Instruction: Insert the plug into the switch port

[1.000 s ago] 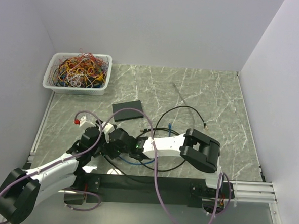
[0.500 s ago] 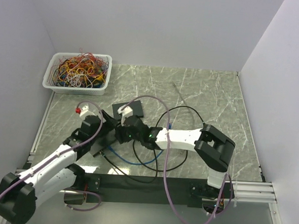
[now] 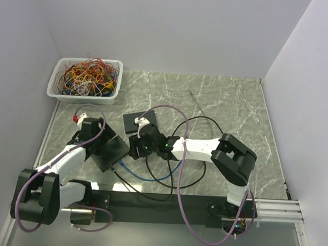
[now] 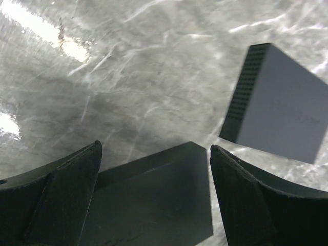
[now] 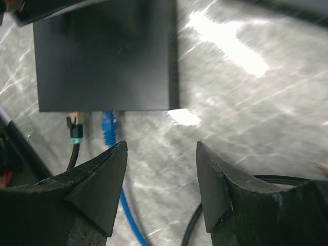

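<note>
The blue plug [image 5: 108,125] is seen seated in the switch [image 5: 102,51], beside a black plug [image 5: 75,128], on the near-left tabletop [image 5: 246,102]. The left hand [image 4: 155,149] and right hand [image 5: 161,146] are spread and empty. Insertion is not yet done, with the black plug not fully seated.

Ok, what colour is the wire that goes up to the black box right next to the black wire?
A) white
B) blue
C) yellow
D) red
B: in the right wrist view a blue cable reaches the edge of the black switch, right beside the black cable.
</note>
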Controlling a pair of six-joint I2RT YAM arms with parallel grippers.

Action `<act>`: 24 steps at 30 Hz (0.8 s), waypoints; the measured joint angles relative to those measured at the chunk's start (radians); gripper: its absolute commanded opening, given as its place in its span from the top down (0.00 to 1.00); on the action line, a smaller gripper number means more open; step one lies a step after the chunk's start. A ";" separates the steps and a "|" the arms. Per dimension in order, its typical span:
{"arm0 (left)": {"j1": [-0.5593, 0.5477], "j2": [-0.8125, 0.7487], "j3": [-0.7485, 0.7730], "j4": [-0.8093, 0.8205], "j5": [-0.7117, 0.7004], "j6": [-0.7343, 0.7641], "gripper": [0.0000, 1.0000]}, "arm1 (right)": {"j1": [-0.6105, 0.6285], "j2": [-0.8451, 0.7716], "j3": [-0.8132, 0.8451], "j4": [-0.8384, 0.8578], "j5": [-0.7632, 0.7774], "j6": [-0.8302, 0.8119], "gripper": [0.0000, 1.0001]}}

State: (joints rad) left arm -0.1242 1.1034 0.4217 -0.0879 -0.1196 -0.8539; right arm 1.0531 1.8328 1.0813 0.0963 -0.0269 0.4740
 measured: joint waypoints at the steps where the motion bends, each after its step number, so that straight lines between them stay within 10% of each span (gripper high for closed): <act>1: 0.006 0.011 0.000 0.000 0.005 0.000 0.09 | 0.000 0.006 0.002 0.000 -0.019 0.007 0.37; 24: 0.000 -0.301 -0.124 -0.109 0.038 -0.087 0.09 | -0.032 0.259 0.269 -0.066 -0.245 0.061 0.37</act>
State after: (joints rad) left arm -0.1242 0.8024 0.2977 -0.1974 -0.0818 -0.9413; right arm 1.0206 2.0918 1.3502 0.0299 -0.2718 0.5346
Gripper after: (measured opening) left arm 0.908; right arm 0.633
